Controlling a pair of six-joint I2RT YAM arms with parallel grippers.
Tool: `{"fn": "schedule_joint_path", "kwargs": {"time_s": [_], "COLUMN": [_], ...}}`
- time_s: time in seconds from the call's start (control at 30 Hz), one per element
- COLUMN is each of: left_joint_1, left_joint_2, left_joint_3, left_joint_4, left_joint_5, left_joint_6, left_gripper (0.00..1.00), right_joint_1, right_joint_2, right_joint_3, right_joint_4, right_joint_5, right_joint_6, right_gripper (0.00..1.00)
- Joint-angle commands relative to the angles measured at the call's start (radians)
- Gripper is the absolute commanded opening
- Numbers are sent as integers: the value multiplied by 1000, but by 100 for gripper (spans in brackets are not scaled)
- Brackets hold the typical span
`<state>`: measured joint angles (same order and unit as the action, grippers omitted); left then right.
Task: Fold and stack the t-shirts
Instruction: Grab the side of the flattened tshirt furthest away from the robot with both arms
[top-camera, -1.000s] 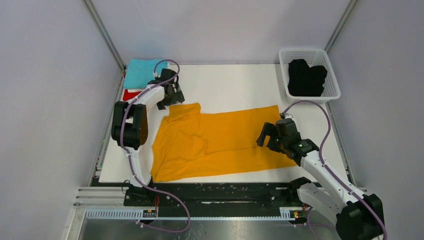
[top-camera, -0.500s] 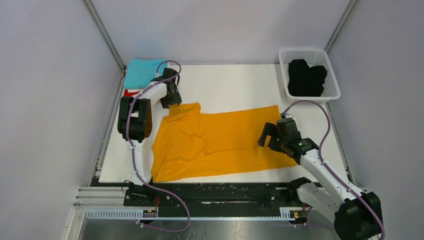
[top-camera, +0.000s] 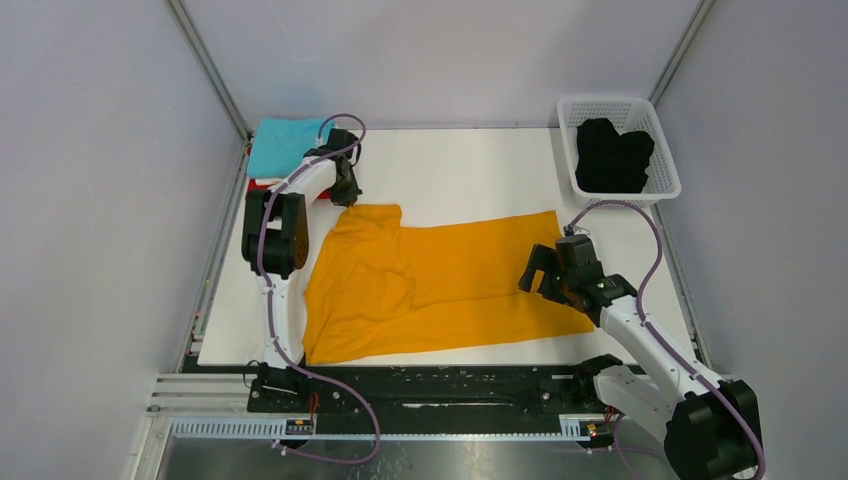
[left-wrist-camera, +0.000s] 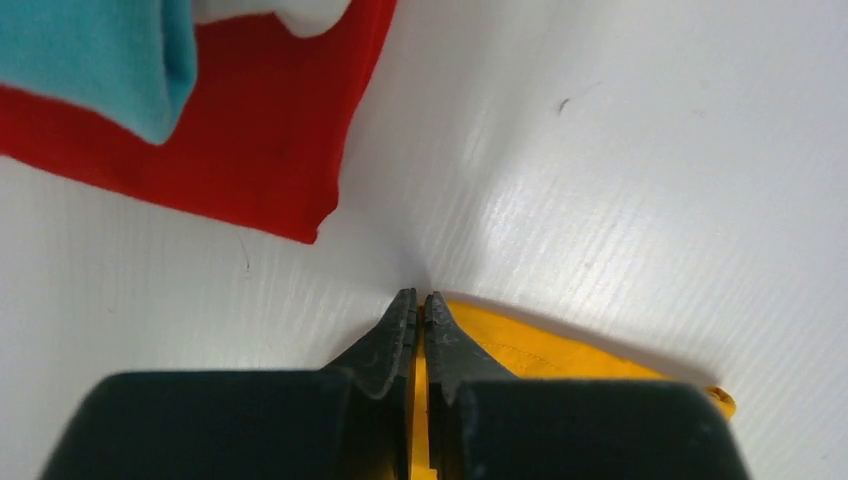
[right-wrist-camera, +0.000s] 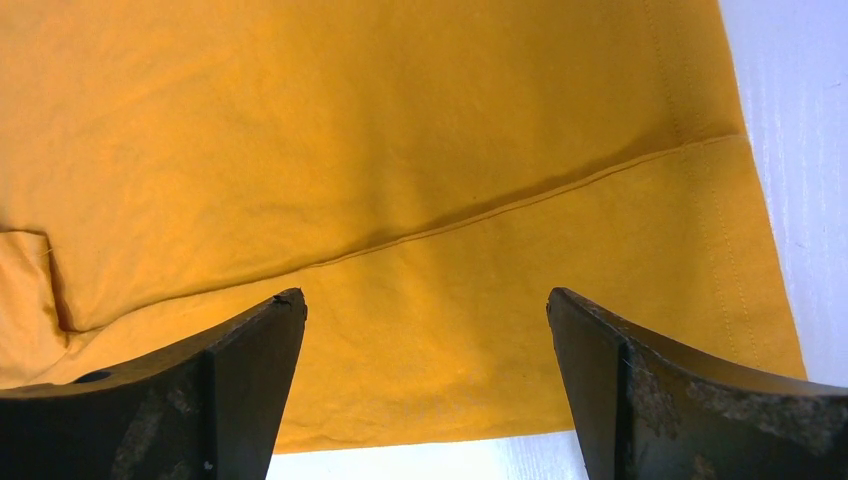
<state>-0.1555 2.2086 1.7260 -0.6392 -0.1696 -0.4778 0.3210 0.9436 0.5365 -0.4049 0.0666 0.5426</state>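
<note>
Orange-yellow t-shirt: spread on the table, spanning the ground between the two pairs of jaws.

Left jaws: pressed together on the shirt's far corner, a thin strip of yellow cloth pinched between them.

Right jaws: spread wide, above the shirt's opposite end, holding nothing.

Step in hand, as judged: taking hold of both ends to lay a fold. To do it well, the right jaws should come down on the shirt's far right corner and pinch one clean layer before either arm lifts. Both ends should then rise together with the cloth kept taut, so that the edges meet squarely. The left pinch looks shallow and could slip under a sharp pull. It should also be kept from dragging into the pile just beyond it.

Appearance: plain cloth, lightly creased. The end toward the left jaws is already doubled over itself. A stitched seam crosses just ahead of the right jaws.

Other shirts: teal over white over red, stacked beyond the left jaws. Black in the basket, well beyond the right jaws.
</note>
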Motion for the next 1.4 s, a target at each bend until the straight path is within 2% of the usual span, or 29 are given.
{"fn": "schedule_joint_path", "kwargs": {"time_s": [0.0, 0.23, 0.43, 0.5, 0.57, 0.67, 0.77, 0.87, 0.97, 1.37], "left_joint_1": [5, 4, 4, 4, 4, 4, 4, 4, 4, 4], "left_joint_2": [1, -64, -63, -64, -70, -89, -106, -108, -116, -170], "left_joint_3": [67, 89, 119, 111, 95, 60, 13, 3, -5, -113], "left_joint_4": [4, 32, 60, 74, 92, 130, 175, 186, 205, 273], "left_joint_5": [35, 86, 118, 116, 103, 117, 141, 165, 202, 182], "left_joint_6": [46, 120, 155, 156, 156, 154, 142, 131, 121, 144], "left_gripper": [0, 0, 0, 0, 0, 0, 0, 0, 0, 0], "right_joint_1": [-22, -30, -69, -106, -117, -121, -142, -164, -177, -199], "right_joint_2": [13, 97, 328, 434, 541, 660, 753, 884, 1004, 1314], "right_joint_3": [10, 127, 308, 386, 477, 624, 770, 1011, 1154, 1399], "right_joint_4": [24, -8, 106, 170, 204, 145, -58, -380, -536, -625], "right_joint_5": [10, 77, 73, -62, -201, -337, -412, -364, -311, -165], "right_joint_6": [-16, -45, -186, -358, -610, -962, -1353, -1555, -1633, -1696], "right_gripper": [100, 100, 99, 100, 99, 99, 99, 100, 98, 96]}}
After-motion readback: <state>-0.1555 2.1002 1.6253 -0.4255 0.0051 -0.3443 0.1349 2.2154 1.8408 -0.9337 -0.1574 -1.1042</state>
